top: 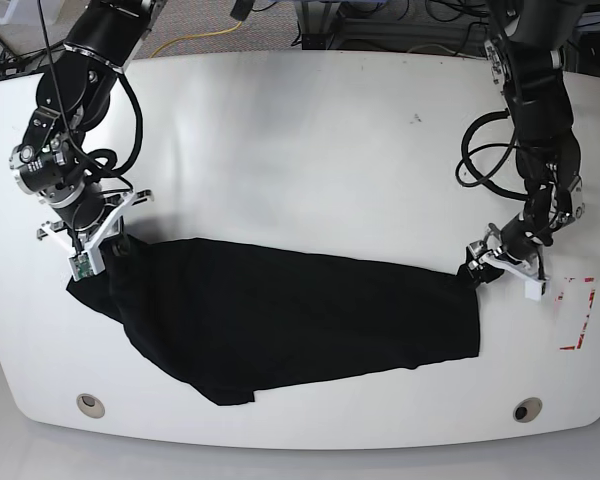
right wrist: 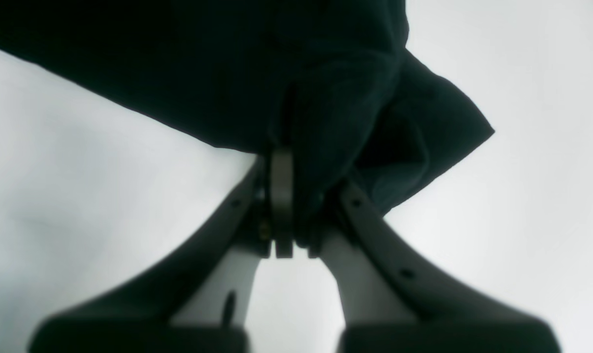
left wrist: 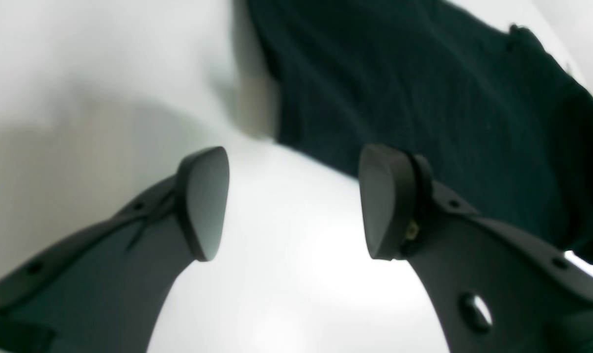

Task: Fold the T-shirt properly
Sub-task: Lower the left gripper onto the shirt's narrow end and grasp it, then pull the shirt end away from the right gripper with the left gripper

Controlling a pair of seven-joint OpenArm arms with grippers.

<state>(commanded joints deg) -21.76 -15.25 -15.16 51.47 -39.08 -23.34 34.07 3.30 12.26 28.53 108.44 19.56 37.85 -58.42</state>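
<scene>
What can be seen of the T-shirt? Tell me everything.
The T-shirt is black, soft knit cloth, lying folded into a long band across the white table, no print showing. One end is bunched and pinched in the right end effector. The other end lies flat beside the open left end effector, which does not hold it.

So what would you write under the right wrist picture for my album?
Right gripper pinching a bunched fold of the black T-shirt above the white table.

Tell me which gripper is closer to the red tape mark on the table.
Left. The left gripper sits just beside the red tape mark; the right gripper is across the table, pinching the T-shirt.
</scene>
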